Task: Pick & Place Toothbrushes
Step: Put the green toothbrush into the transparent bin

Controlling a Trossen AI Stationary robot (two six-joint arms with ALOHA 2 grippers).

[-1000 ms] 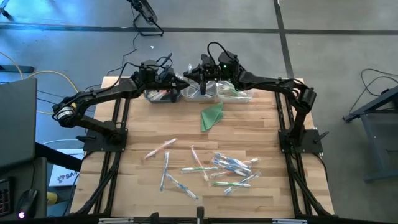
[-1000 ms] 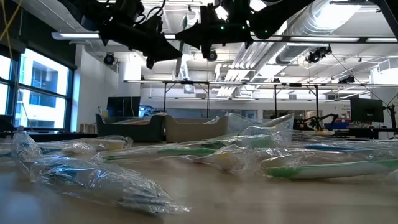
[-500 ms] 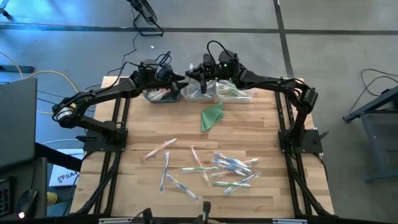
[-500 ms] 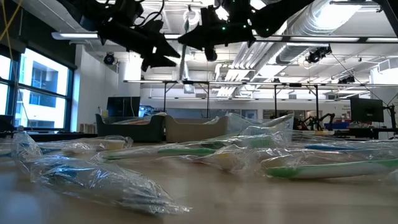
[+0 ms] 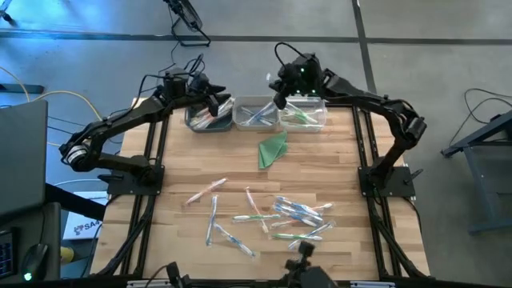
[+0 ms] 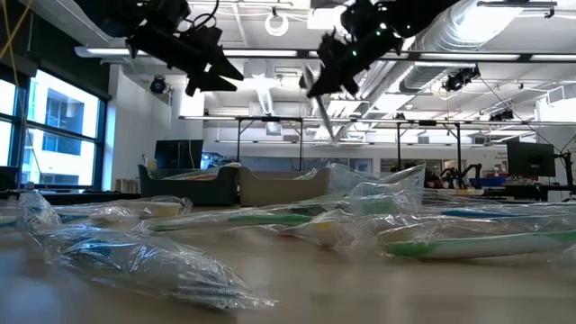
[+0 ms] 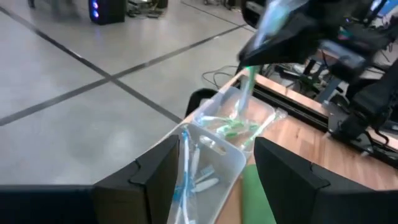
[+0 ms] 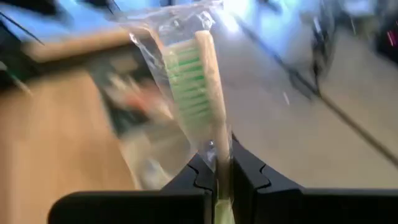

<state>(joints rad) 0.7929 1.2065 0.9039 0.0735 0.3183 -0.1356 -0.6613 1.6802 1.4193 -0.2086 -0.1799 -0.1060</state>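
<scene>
Many wrapped toothbrushes (image 5: 280,218) lie loose on the near half of the wooden table. My left gripper (image 5: 219,104) hangs open and empty over the dark bin (image 5: 202,122) at the far edge; in its wrist view its fingers (image 7: 149,180) stand wide apart. My right gripper (image 5: 278,98) is shut on a green-bristled toothbrush (image 8: 194,81) in clear wrap. It hangs over the left end of the right clear bin (image 5: 308,116), which holds green toothbrushes. My right gripper pinches the toothbrush's handle (image 8: 217,163) between its two fingers, wrapper and all. The brush runs on along the fingers, its bristle head (image 8: 189,74) sticking out past their tips. It hangs lifted clear, slanting down toward the right clear bin (image 7: 236,127).
A middle clear bin (image 5: 256,114) with blue toothbrushes stands between the dark bin and the right one. A folded green cloth triangle (image 5: 272,150) lies just nearer than the bins. Bare wood lies between the cloth and the loose pile.
My left gripper has opened above the dark bin and drawn back a little toward the table's left. My right gripper has carried the green toothbrush toward the table's right edge, from over the middle bin to the right clear bin, staying shut on it.
</scene>
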